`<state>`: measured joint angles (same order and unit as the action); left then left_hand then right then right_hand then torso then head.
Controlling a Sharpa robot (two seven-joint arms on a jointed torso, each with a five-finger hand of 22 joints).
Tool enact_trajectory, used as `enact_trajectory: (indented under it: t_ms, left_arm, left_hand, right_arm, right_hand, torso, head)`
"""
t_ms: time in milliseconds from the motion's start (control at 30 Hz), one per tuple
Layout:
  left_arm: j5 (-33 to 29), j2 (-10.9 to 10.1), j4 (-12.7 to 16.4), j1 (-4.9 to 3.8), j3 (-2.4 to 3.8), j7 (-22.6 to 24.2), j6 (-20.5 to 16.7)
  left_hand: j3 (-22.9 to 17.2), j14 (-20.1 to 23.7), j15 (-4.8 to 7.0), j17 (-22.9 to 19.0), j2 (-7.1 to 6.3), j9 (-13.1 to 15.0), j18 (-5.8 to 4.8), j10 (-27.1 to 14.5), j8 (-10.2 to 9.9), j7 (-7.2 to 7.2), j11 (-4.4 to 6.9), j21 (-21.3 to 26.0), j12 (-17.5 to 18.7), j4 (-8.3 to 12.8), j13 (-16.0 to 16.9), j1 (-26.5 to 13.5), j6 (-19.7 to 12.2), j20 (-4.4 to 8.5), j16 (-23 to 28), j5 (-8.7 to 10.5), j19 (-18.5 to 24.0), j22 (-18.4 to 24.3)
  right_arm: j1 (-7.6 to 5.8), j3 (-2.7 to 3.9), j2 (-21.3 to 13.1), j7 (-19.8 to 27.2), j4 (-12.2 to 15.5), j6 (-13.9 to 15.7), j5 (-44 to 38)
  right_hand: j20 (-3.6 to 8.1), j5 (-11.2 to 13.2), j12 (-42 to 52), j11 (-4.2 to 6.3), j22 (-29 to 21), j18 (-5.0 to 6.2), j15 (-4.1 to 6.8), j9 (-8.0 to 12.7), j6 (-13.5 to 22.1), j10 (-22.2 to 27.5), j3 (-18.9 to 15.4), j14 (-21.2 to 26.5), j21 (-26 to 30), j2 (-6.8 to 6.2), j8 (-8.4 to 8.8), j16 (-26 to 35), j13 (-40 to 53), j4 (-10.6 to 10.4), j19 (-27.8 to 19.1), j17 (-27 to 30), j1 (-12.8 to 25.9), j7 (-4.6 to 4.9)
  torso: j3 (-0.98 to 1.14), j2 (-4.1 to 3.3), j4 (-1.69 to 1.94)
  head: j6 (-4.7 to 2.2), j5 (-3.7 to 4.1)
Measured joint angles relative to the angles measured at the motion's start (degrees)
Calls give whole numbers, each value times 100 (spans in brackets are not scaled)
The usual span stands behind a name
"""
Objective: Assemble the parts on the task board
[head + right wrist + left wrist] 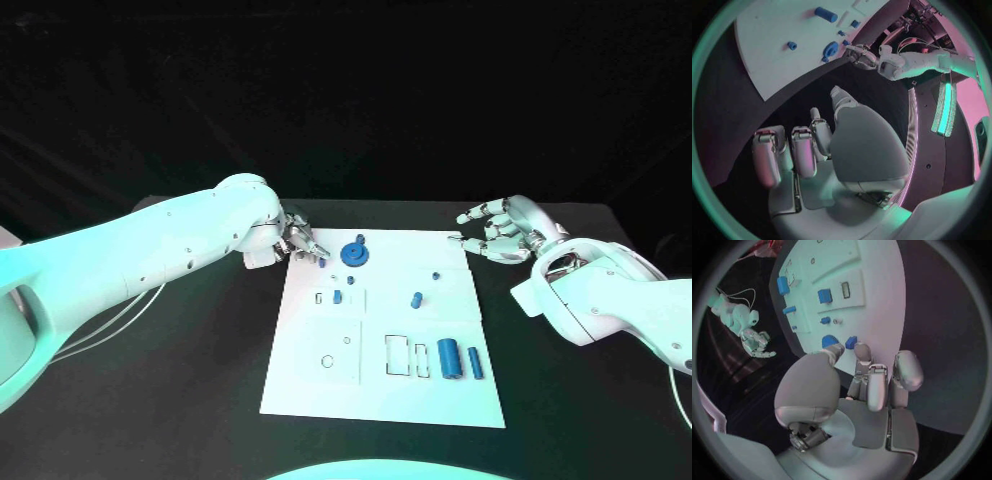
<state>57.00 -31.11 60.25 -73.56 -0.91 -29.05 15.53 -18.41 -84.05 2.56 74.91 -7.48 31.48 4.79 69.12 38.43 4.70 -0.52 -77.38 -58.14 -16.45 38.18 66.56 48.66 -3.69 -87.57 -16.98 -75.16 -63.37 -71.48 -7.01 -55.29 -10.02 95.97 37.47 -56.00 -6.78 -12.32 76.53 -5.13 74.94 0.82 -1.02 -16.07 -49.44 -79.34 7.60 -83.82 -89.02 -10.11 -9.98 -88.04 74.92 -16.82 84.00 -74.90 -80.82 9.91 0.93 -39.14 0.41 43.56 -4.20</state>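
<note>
Over on the left, the left hand (299,240) sits low at the far left corner of the task board (387,400), right at its edge. From the wrist camera its fingers (862,354) are curled forward toward the board's rim with nothing between them, and the tips hang just short of two blue parts. One of those is the round blue part (356,254), a disc-like piece with a small knob, lying on the board's far left area just right of the hand; a tiny blue part (316,265) sits nearer, at the board's left edge. Whether a fingertip actually touches either piece cannot be told.

Moving right across the white plate: a small blue peg (338,296) stands among the little outlined slots in the left middle, and another short blue part (415,298) lies tilted near the centre. A tiny blue dot of a part (434,273) rests farther back. In the near right area, next to two outlined rectangular recesses, two blue cylinders lie side by side, the thicker cylinder (449,358) to the left and the thinner cylinder (475,363) to its right, close but apart.

On the right, the right hand (495,232) hovers off the board's far right corner over the black table (173,400). Its fingers (803,155) are spread and loosely bent, holding nothing.
</note>
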Motion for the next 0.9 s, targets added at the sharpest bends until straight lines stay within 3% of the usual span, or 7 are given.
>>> enact_trajectory:
  t_ms: [700,900]
  left_arm:
    - [-36,72,-88,20,-30,0,11]
    - [-36,72,-100,24,-33,3,-5]
  left_hand:
    - [0,20,20,0,0,-1,0,21,22,-21,21,-22,-22,0,10,0,21,0,0,0,0,-14]
    - [-38,0,41,0,135,-11,0,52,87,-55,52,-22,-22,15,4,137,55,21,-17,0,-20,-24]
  right_arm:
    - [0,0,13,0,-3,-1,0]
    - [0,0,9,0,-2,-1,1]
  right_hand:
    - [0,0,0,0,-1,0,22,9,0,0,0,-22,0,0,-25,0,-1,0,0,-4,0,0]
    - [0,0,0,0,-2,0,21,9,0,0,0,-22,0,0,-25,0,-1,0,0,-4,0,0]
  torso:
    - [-2,-7,-9]
    - [-2,-7,-9]
  head:
    - [11,19]
    - [24,30]
